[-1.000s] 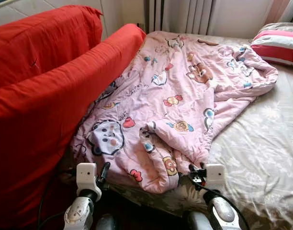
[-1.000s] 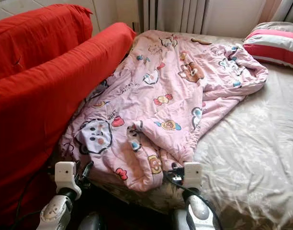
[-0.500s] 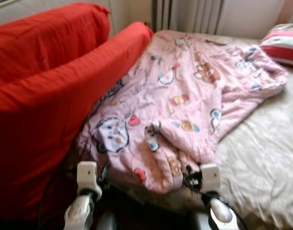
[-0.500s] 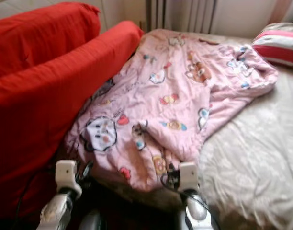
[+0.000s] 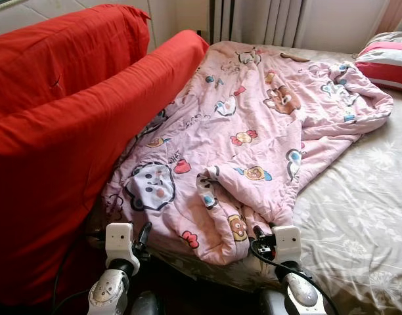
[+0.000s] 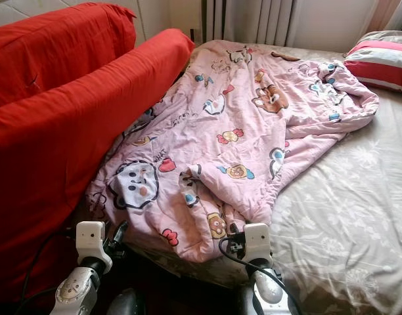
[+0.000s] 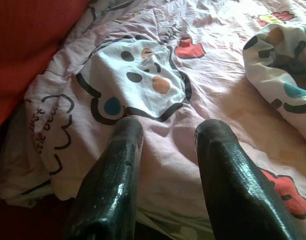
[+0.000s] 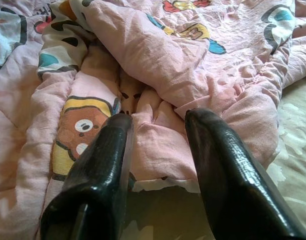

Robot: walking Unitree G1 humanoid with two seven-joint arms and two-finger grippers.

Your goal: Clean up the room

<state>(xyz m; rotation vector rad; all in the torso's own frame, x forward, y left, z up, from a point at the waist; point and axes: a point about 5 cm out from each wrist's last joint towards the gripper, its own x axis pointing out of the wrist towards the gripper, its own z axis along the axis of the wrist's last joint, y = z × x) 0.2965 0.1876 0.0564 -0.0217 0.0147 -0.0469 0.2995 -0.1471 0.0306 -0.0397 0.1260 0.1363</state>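
Blanket lies rumpled on bed; both pincers spread at its hem.

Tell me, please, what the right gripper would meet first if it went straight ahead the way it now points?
Most likely the near hem of the rumpled pink cartoon-print quilt: the right gripper is open, fingers either side of that fold, above the beige floral bedsheet. Depth is unclear.
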